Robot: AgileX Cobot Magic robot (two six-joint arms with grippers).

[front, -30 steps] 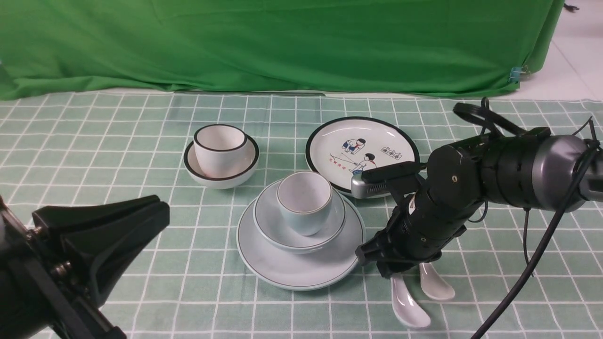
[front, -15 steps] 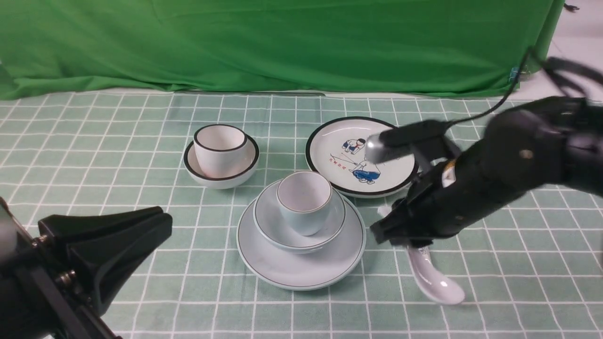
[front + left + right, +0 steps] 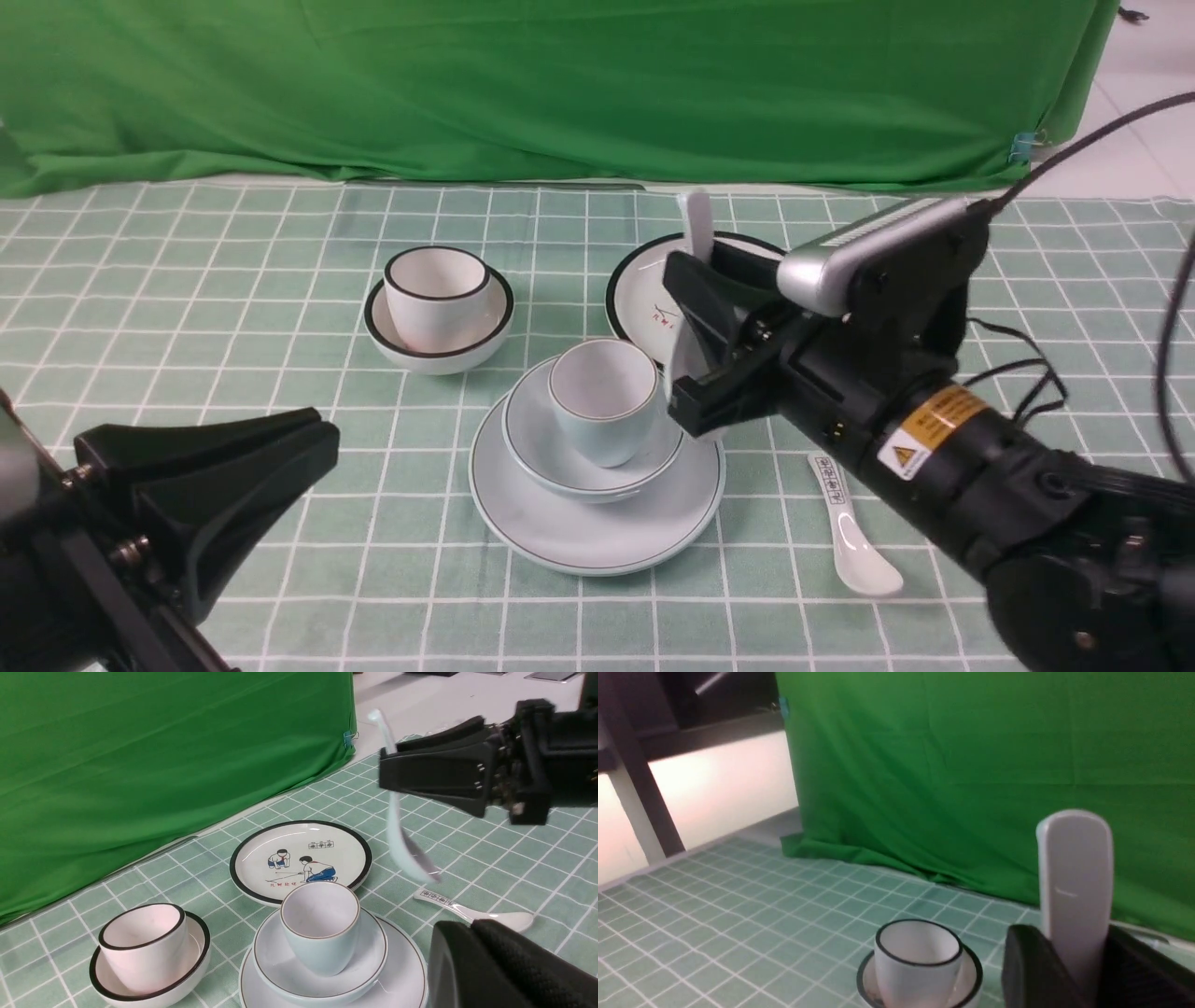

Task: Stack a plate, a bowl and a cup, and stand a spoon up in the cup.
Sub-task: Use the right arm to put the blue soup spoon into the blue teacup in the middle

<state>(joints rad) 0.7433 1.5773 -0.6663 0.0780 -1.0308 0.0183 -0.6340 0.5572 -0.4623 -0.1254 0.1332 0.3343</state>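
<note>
White spoon point(image 3: 695, 224) raised off the table point(image 3: 187, 280)
Turned upright, it is gripped by the right claw point(image 3: 679, 333) just beside the cup point(image 3: 602, 397); moving it left over the cup and lowering it inside remain. The left claw point(image 3: 322, 437) is clenched, empty.

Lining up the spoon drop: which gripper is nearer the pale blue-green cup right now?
Right. The right gripper, shut on the spoon, is just beside the cup on its right. The left gripper, shut, sits well off to its near left.
</note>
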